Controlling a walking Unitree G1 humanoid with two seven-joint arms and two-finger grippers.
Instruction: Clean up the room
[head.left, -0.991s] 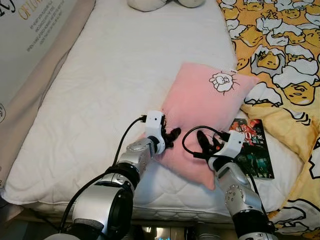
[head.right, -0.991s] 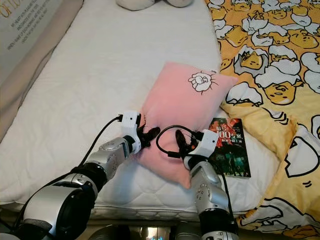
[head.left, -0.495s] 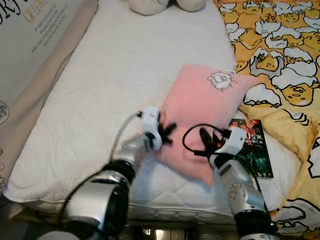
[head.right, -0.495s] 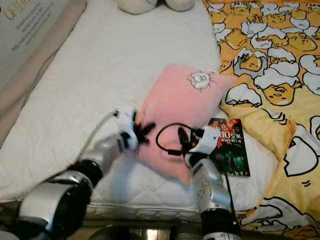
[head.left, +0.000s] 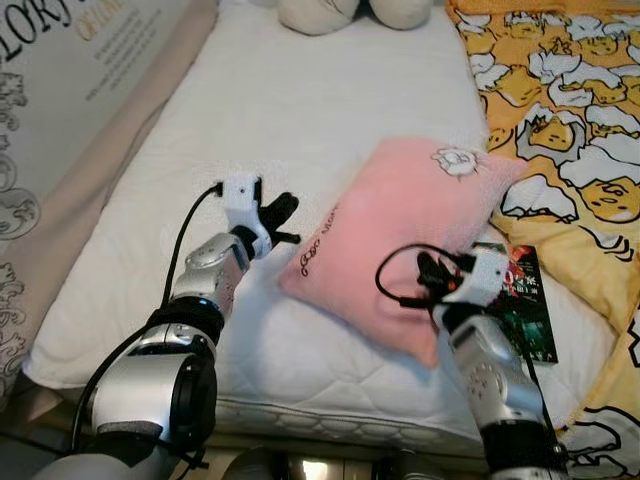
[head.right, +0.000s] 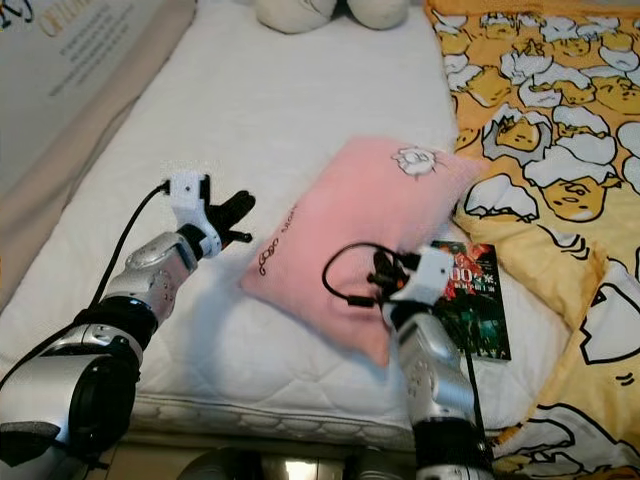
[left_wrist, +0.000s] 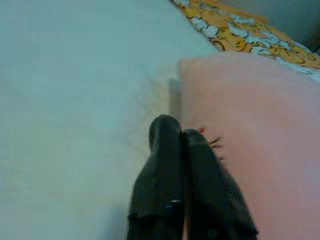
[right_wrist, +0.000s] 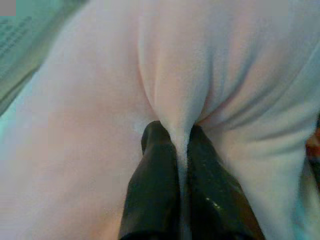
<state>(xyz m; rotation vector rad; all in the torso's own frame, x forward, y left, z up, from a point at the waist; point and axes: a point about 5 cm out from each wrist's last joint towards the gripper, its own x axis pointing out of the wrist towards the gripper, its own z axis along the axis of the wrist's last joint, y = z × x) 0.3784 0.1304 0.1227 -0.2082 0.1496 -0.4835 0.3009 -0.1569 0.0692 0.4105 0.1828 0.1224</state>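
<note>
Pink fleece is the main thing here: one pink pillow (head.left: 400, 240) lies tilted across the white mattress (head.left: 300, 110). From the left eye view, the right gripper (head.left: 428, 272) is at the pillow's near edge, clenched on a fold of it, with one book (head.left: 520, 305) just to its right, partly tucked under the pillow. Past the book sits one yellow cartoon-print blanket (head.left: 570, 100) (bunched along the bed's right side). The left gripper (head.left: 283, 208) hangs over bare mattress, just left of the pillow and apart from it, fingers pressed together on nothing.

Right eye view, same scene: a pale plush thing (head.right: 330, 12) sits well ahead of both grippers at the head of the bed, and a printed panel (head.right: 60, 60) stands off to the left gripper's side.

Left wrist view: two black fingers (left_wrist: 165, 170) closed tight, pillow edge right beside them.

Right wrist view: fingers (right_wrist: 155, 185) pinching a ridge of pink fabric between them.
</note>
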